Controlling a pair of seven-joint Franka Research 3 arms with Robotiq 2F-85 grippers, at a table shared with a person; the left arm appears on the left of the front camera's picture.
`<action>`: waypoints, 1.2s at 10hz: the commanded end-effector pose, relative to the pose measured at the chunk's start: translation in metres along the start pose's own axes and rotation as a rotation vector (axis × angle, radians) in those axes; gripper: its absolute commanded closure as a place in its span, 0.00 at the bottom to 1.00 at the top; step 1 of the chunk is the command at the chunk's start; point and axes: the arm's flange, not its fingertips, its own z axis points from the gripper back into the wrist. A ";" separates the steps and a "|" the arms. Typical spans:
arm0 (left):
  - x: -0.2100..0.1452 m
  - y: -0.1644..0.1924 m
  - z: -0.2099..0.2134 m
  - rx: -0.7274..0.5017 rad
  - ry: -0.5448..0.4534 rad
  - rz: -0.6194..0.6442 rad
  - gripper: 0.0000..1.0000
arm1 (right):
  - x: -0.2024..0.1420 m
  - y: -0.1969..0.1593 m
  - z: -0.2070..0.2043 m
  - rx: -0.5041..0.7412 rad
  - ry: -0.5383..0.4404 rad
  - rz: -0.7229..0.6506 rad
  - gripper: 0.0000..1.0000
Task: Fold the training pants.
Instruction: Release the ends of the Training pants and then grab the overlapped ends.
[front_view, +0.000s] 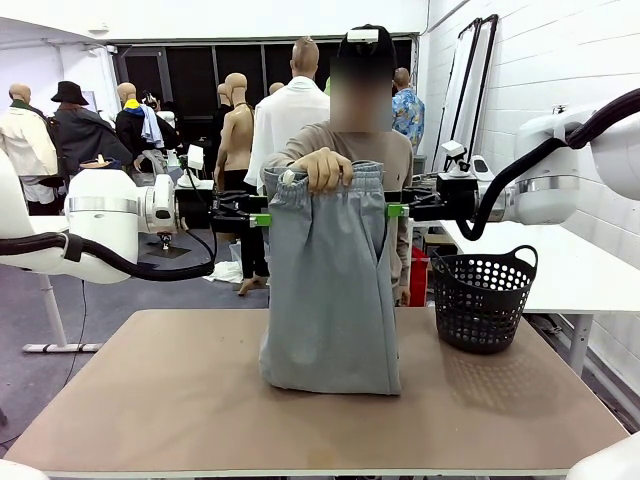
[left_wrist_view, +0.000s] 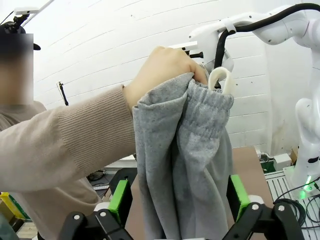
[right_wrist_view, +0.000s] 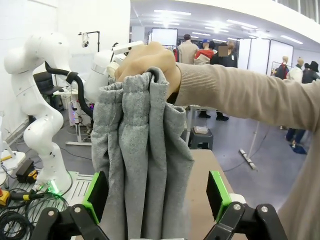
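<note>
The middle is blocked by the training pants (front_view: 330, 290), held up by a person's hand (front_view: 322, 168). The right side of the table (front_view: 130, 400) is taken by a black basket (front_view: 482, 300) — bare room is found on its left.

No txt, labels, brands, nos. or signs legible anywhere. Training pants (front_view: 330, 290) plain grey, no print readable; black basket (front_view: 483, 300) likewise, no marking readable.

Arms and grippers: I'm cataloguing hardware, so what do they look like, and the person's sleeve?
Left arm and right arm are glossy white, rounded, with black cables alongside. Left gripper and right gripper are black with green pads. The person's sleeve is beige ribbed knit.
</note>
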 end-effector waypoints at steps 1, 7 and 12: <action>0.000 -0.005 0.000 0.015 -0.027 0.004 0.00 | 0.000 0.004 -0.005 -0.036 -0.030 -0.026 0.00; 0.000 -0.002 -0.002 -0.015 -0.030 0.001 0.00 | -0.001 0.000 -0.013 0.057 -0.075 -0.103 0.00; 0.002 -0.003 -0.005 -0.083 -0.042 0.003 0.00 | 0.002 0.001 -0.020 0.086 -0.065 -0.117 0.00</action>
